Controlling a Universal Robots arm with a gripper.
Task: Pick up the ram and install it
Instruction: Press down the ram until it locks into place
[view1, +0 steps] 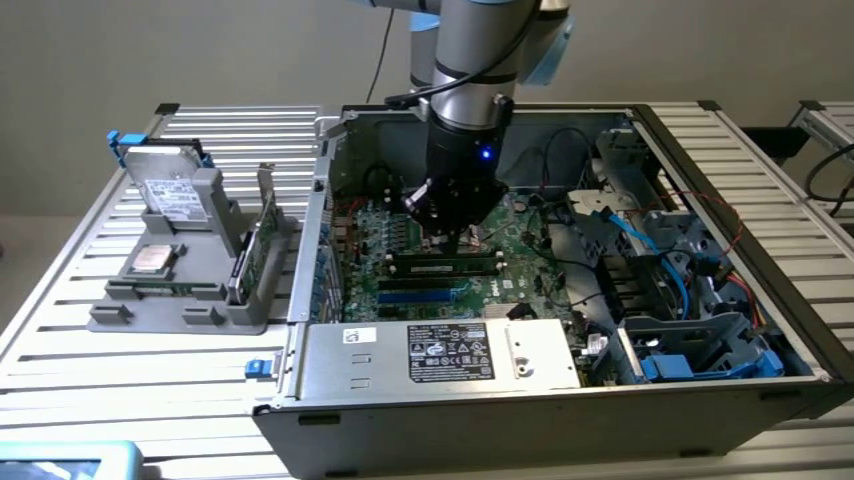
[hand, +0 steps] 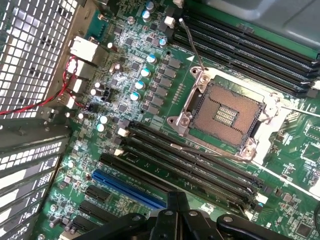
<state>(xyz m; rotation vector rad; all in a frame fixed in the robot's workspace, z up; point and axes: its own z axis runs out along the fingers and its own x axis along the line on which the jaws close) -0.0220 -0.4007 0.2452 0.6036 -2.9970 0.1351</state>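
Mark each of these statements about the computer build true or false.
1. The end effector is inside the open computer case, over the motherboard. True.
2. The CPU socket holds a processor. False: it is empty, with its contacts bare.
3. The ram lies along a motherboard slot near the end effector. True.
4. The hard drive is inside the case. False: it stands in a grey holder on the table.
5. The end effector is wide open. False: it is shut.

Case walls (view1: 324, 190) around open motherboard (hand: 150, 75)
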